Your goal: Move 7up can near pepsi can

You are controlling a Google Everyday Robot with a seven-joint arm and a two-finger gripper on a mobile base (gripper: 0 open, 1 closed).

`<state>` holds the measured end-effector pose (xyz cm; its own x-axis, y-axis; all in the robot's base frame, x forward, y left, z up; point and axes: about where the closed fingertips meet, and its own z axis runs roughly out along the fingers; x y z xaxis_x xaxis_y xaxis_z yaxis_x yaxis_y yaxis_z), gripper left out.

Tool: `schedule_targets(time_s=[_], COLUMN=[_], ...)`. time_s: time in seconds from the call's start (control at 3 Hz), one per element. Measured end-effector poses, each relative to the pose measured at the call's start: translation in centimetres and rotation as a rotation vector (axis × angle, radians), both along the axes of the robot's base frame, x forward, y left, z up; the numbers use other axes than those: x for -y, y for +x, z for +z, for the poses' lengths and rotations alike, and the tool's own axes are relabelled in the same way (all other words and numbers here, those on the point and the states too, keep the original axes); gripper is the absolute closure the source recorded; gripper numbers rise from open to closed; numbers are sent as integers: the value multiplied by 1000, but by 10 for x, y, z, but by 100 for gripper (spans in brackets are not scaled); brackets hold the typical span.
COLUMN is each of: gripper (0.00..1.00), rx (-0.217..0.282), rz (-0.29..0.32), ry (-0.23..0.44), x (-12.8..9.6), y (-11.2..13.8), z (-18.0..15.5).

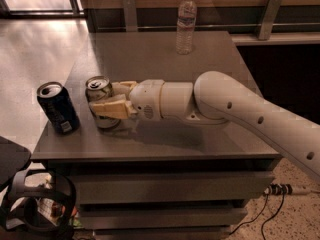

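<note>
The 7up can (99,91), pale silver with a silver top, stands upright near the table's front left. My gripper (104,100) reaches in from the right and is shut on it, one cream finger (111,109) across its front, the other behind it. The pepsi can (58,108), dark navy blue with a small white label patch, stands upright just left of the 7up can, a small gap between them, close to the table's left front corner.
A clear plastic water bottle (185,24) stands at the back of the grey table (200,139). My white arm (250,114) crosses the table's right half. A wall rail runs behind the table. Cables lie on the floor at the lower right.
</note>
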<state>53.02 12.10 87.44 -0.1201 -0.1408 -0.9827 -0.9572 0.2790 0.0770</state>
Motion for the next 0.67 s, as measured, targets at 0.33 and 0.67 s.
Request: schedule_targets(time_s=[0.33,0.67], gripper=[79,56], rx=[0,0], rz=[0,0], ry=[0,0], x=[0,0], y=[0,0], z=[1,1])
